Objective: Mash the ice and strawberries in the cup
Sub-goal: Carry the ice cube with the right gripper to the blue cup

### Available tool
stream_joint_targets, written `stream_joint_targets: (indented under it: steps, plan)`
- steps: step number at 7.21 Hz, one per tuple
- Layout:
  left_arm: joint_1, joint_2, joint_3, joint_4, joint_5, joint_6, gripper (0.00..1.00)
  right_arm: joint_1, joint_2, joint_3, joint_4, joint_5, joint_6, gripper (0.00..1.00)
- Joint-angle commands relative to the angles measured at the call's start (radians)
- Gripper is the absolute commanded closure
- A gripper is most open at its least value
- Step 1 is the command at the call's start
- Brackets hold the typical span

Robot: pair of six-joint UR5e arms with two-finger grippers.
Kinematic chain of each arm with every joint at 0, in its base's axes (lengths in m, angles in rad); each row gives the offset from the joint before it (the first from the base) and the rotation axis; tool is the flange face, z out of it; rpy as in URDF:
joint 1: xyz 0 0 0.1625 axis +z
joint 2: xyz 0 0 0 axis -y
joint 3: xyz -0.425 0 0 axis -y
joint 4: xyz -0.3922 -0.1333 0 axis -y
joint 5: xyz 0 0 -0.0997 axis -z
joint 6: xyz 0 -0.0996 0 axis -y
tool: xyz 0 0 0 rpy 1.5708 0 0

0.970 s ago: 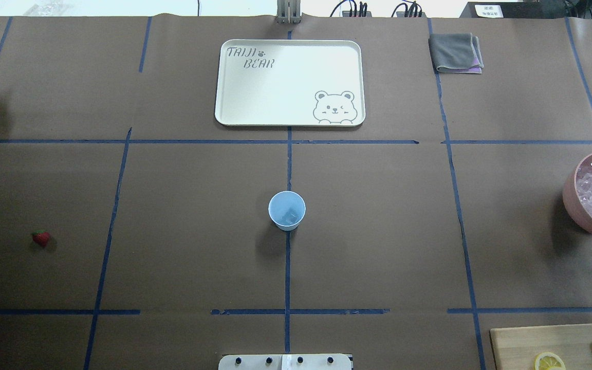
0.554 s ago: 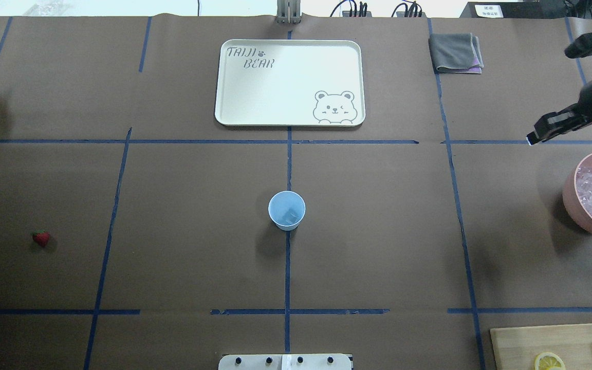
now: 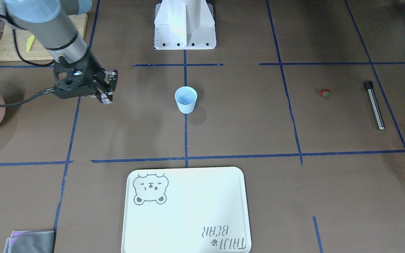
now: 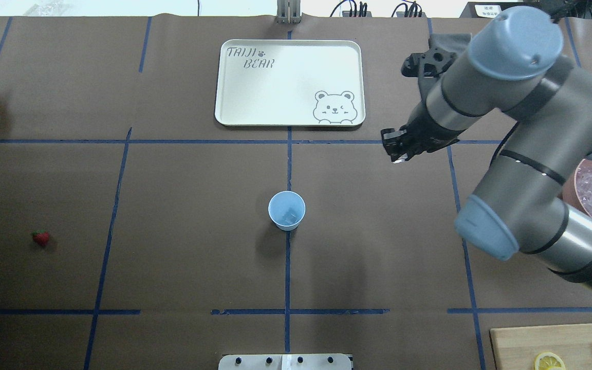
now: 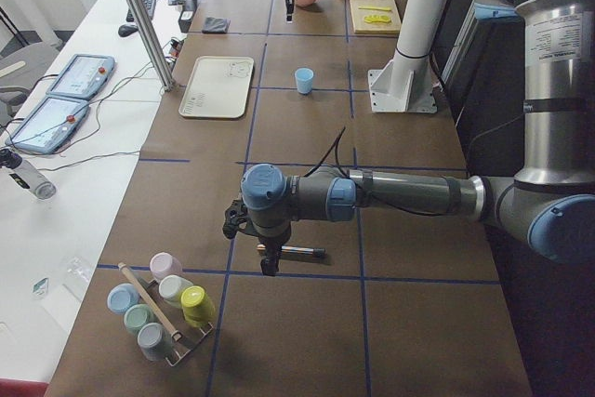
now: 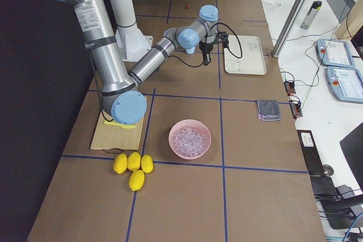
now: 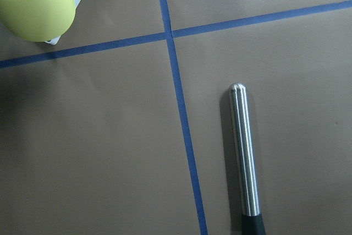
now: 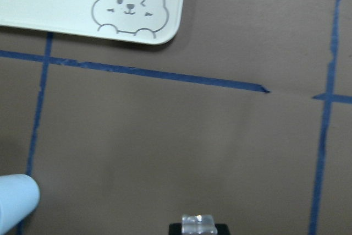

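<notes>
Overhead exterior: right gripper (image 4: 396, 153), ice (image 8: 198, 224) in it, now nearer the cup (image 4: 287, 209)

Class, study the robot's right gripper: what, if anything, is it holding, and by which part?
The right gripper holds one small clear ice cube, pinched between the tips of its fingers. Only the cube's upper part shows in the wrist view, so the exact faces gripped cannot be told.

overhead: rear, downward | front: opposite, steep | 2 sides: table (image 4: 198, 180) ends | 2 wrists: close, downward | shared: cup (image 4: 287, 209)
</notes>
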Motion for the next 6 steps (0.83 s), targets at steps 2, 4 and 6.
stream_joint_targets:
  steps: [2,4,6]
  plan:
    - [0.000,0.000,0.002,0.000,0.000,0.000,0.00,-0.169,0.237,-0.155,-0.018,-0.176,0.256,0.97]
    - [0.000,0.000,0.002,0.000,0.000,0.000,0.00,-0.234,0.337,-0.268,-0.016,-0.242,0.329,0.97]
    - [0.000,0.000,0.003,0.000,0.000,0.000,0.00,-0.289,0.335,-0.290,-0.016,-0.287,0.348,0.95]
